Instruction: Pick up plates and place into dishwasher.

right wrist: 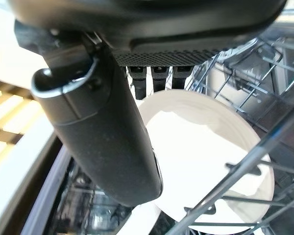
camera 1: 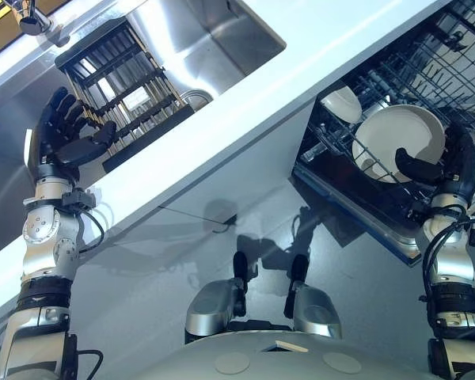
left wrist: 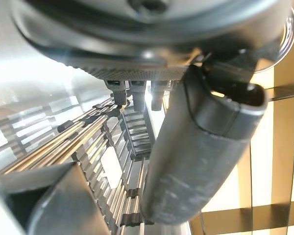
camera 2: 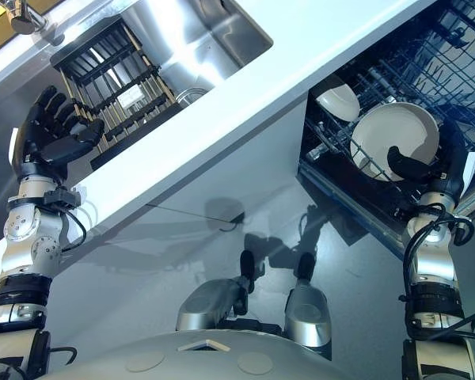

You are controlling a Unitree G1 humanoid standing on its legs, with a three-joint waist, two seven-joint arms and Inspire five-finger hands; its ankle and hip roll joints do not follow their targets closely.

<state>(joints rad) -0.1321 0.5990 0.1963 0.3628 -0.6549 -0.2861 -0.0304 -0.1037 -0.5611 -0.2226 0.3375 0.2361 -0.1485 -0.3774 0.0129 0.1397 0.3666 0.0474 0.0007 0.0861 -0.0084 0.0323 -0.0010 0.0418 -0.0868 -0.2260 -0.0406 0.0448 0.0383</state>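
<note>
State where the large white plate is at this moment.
In the left eye view the large white plate stands on edge in the dishwasher rack on the robot's right, beside a smaller white dish, with the right hand at its right rim.

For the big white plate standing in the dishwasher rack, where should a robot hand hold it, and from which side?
Best at the upper rim of the white plate, coming from above. It stands on edge between the wires of the dishwasher rack, so the lower rim is caught there while the top edge is free. The right robot hand already has its thumb across the plate's face.
</note>
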